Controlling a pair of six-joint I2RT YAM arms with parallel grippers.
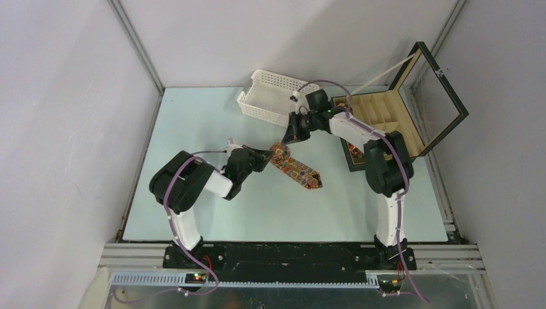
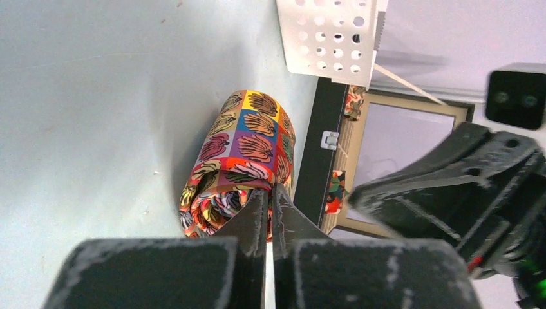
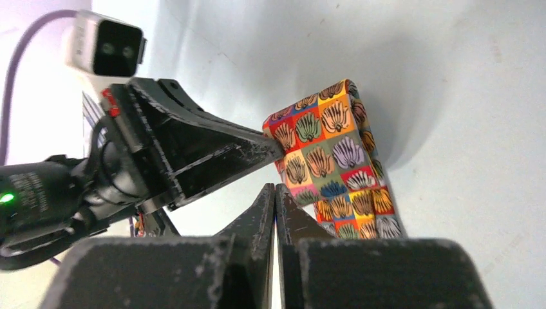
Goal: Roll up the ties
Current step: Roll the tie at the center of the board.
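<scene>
- Lying near the middle of the pale blue surface is a multicoloured fabric necktie printed with shell-like squares. Its far-left end is rolled into a loose coil, and its pointed end lies flat toward the near right.
- The left jaws are pressed fully together, fingertips against the coil's near edge. Whether a layer of fabric is pinched between them cannot be told.
- The right jaws are closed too, with nothing visibly held, fingertips just beside the coil.
- A white perforated plastic basket stands at the far edge.
- A black compartmented box sits on the right, its glass lid raised.
</scene>
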